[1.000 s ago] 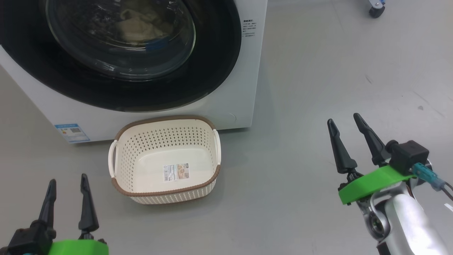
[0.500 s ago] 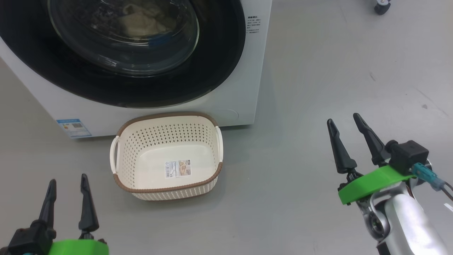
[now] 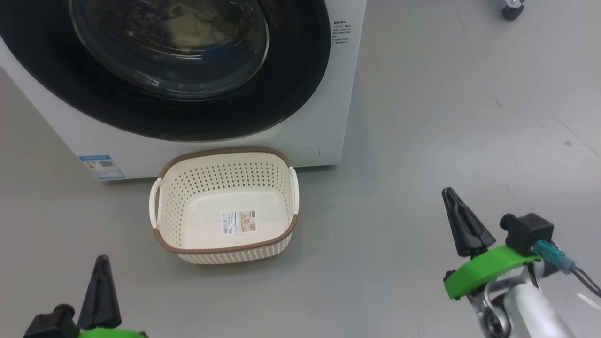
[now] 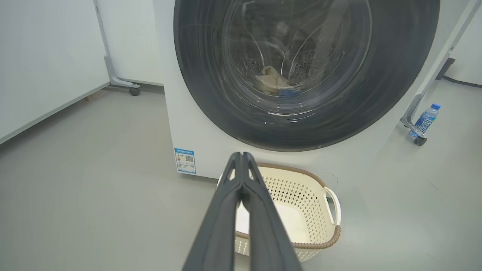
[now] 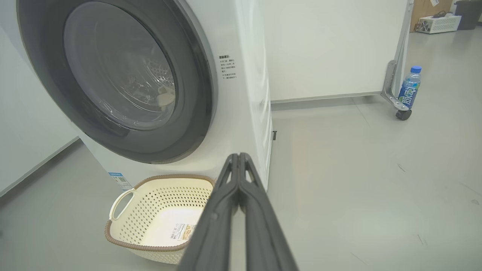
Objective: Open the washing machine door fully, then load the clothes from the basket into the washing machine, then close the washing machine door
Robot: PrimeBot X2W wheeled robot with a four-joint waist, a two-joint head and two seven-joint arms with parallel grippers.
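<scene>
The white washing machine (image 3: pixel 324 117) stands at the top left, its black-rimmed door (image 3: pixel 291 94) closed against the front. Through the glass I see cream and blue clothes (image 3: pixel 188 23) lying in the drum (image 4: pixel 276 81). The cream basket (image 3: pixel 225 159) sits on the floor just in front of the machine, holding nothing but a label sticker (image 3: pixel 239 222). My left gripper (image 3: pixel 101 263) is shut at the lower left, well short of the basket. My right gripper (image 3: pixel 450 195) is shut at the lower right over bare floor. Both wrist views show the fingers pressed together with nothing between them (image 4: pixel 241 158) (image 5: pixel 237 158).
Grey floor spreads out to the right of the machine. A blue-capped water bottle (image 5: pixel 409 88) stands by a caster wheel (image 5: pixel 403 114) of a white partition at the right. Another partition foot with a caster (image 4: pixel 133 90) stands left of the machine.
Both grippers have gone from open to shut and dropped lower in the head view. The head camera has shifted slightly, sliding the machine and basket a little to the right.
</scene>
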